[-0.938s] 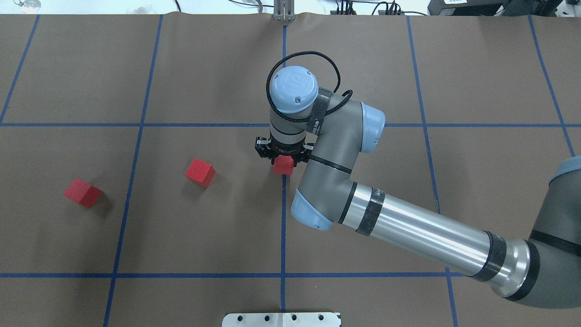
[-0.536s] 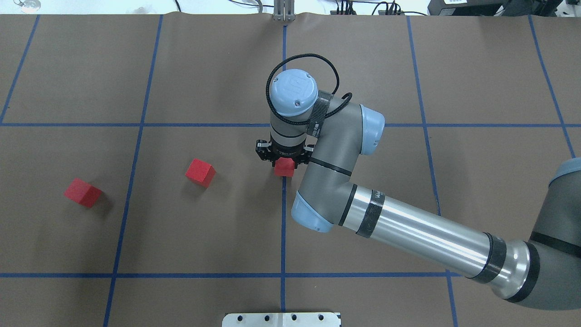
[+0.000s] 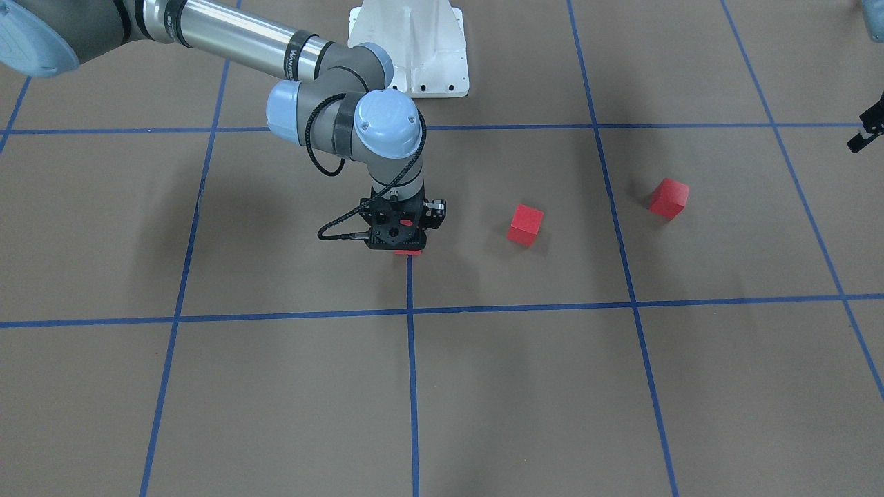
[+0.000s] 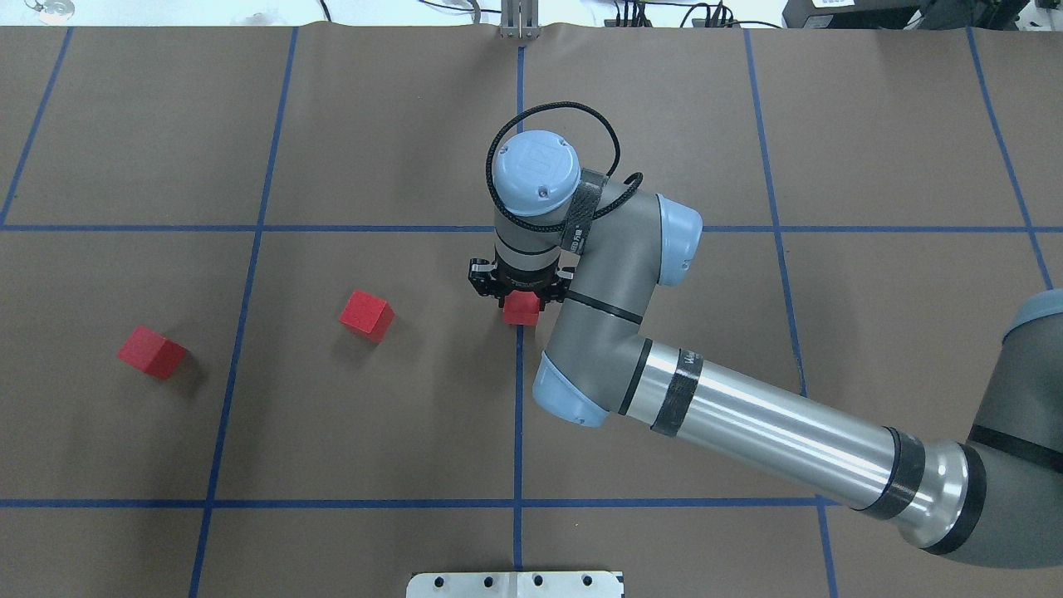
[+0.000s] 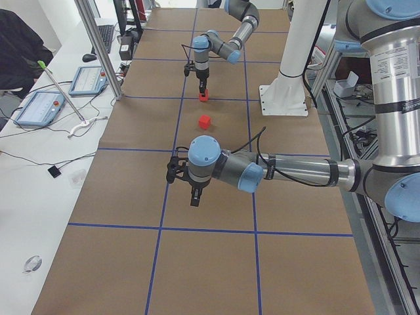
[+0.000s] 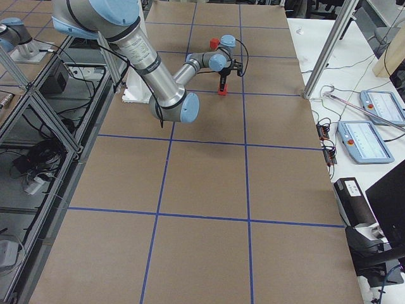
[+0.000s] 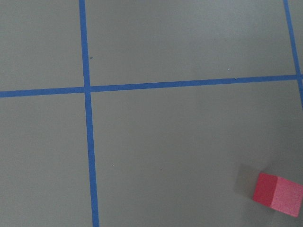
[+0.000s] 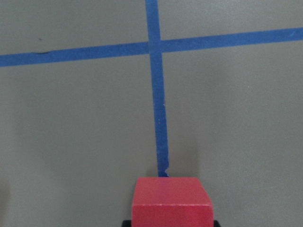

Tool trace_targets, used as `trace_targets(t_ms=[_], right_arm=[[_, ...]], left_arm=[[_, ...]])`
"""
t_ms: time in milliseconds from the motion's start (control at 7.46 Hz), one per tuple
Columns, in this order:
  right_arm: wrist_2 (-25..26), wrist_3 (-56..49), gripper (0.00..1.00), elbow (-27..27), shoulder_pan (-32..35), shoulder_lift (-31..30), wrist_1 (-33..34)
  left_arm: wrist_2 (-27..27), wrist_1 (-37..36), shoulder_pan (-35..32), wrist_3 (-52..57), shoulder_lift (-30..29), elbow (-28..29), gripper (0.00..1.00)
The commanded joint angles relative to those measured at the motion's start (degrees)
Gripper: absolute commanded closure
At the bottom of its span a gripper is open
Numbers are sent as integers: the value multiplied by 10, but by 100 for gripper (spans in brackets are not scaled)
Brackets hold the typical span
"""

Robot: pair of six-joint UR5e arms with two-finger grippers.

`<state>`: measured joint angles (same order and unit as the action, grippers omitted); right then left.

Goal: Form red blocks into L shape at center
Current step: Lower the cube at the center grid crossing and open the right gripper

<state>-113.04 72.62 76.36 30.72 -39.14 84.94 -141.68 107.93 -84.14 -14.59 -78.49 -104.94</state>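
Observation:
My right gripper (image 4: 520, 297) points straight down and is shut on a red block (image 4: 521, 310) on the middle vertical blue tape line (image 4: 517, 415), at or just above the brown floor. In the right wrist view the block (image 8: 170, 201) sits at the bottom edge, at the end of the tape line. Two more red blocks lie loose to the robot's left, one near (image 4: 366, 316) and one farther out (image 4: 152, 352). My left gripper (image 5: 195, 199) hovers above the floor; I cannot tell if it is open. The left wrist view shows one loose block (image 7: 277, 194).
The white robot base (image 3: 414, 48) stands at the table's near edge on the centre line. Blue tape lines divide the brown floor into large squares. A metal post (image 4: 519, 21) stands at the far edge. Operator desks with tablets (image 5: 39, 108) run beside the table.
My right arm has come down a little with the red block, which has shifted slightly toward the robot along the centre line. The two loose blocks have not moved.

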Motion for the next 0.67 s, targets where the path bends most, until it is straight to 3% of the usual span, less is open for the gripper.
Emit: trace_targets(t_ms=[0, 268, 536], right_arm=[[6, 0, 0, -1, -1, 1, 0], [6, -2, 0, 6, 0, 6, -1], [-9, 0, 0, 62, 29, -3, 5]], left_arm=[[0, 0, 0, 0, 0, 0, 0], [0, -3, 1, -2, -9, -1, 0], [-18, -2, 48, -116, -69, -13, 0]])
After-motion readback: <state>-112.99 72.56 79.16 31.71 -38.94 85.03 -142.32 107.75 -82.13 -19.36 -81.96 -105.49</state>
